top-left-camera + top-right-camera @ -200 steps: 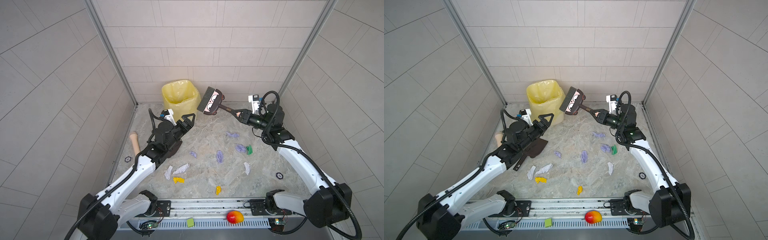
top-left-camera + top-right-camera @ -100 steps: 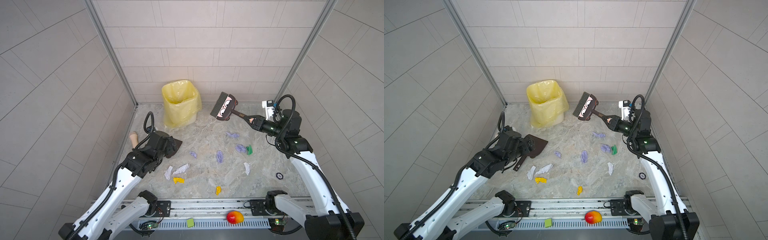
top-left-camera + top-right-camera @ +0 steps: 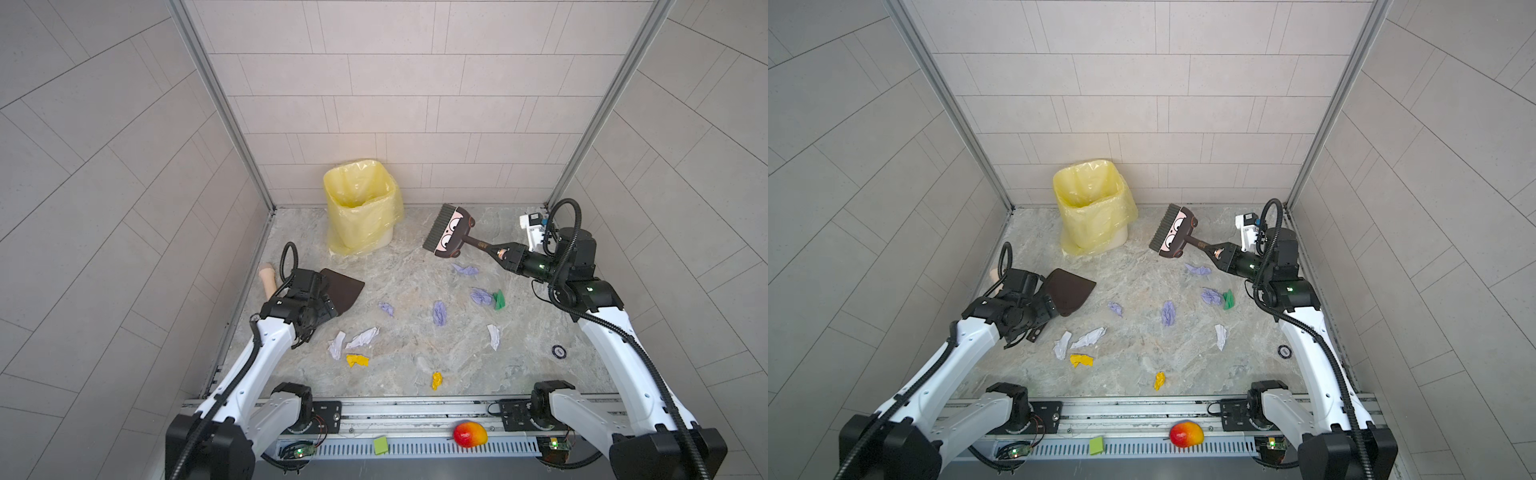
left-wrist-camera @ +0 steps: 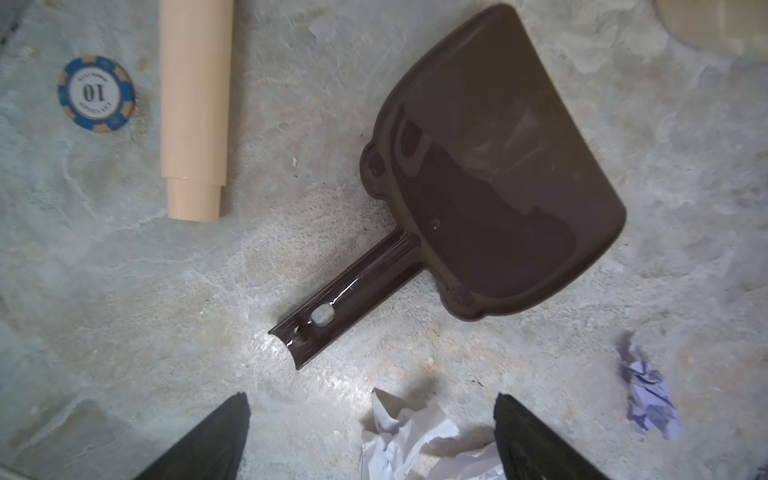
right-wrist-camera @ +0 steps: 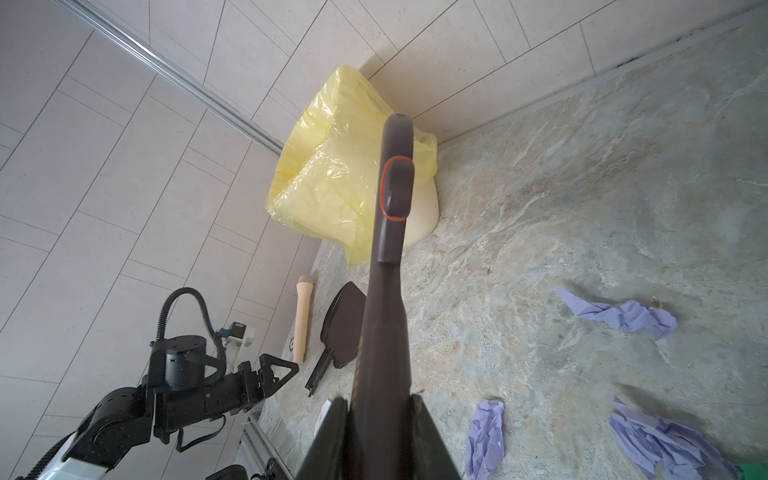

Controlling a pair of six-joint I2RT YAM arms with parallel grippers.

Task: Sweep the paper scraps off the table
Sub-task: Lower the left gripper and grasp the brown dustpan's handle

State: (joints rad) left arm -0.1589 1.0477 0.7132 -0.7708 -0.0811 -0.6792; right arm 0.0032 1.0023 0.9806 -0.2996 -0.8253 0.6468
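Lit brightly and evenly from overhead, so only soft shadows are cast. Glare is picked up on the dustpan handle [image 4: 351, 293], and wall tiles [image 3: 104, 166] get bowed near the edges.

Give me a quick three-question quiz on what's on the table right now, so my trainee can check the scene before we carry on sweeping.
1. True or false: the left gripper has its fingers open, and the dustpan lies free on the table.
2. How many yellow paper scraps lie on the table?
3. The right gripper is shut on: A) the dustpan, B) the brush, C) a paper scrap.
Key: 1 true; 2 two; 3 B.
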